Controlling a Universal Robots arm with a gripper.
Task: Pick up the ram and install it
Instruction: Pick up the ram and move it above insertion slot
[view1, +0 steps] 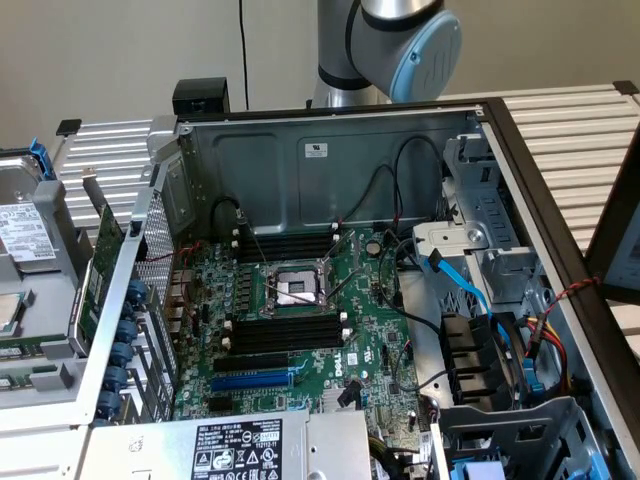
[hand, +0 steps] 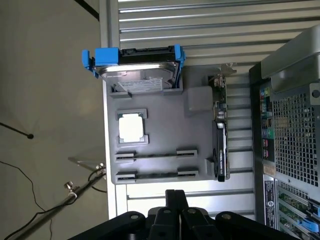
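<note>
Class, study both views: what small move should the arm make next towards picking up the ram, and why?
Probably open the gripper. It is shut with nothing held, while the nearest ram stick and a second stick lie untouched in their holders on the grey tray, apart from the gripper. The memory slots on the motherboard look empty, so nothing is installed yet.

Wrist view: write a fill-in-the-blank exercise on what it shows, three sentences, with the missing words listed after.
1. The hard drive sits in a ____ plastic caddy.
2. The gray tray holds ____ ram sticks, lying parallel beside the processor.
3. The end effector is ____, with nothing between its fingers.

Missing words: blue; two; shut.
</note>
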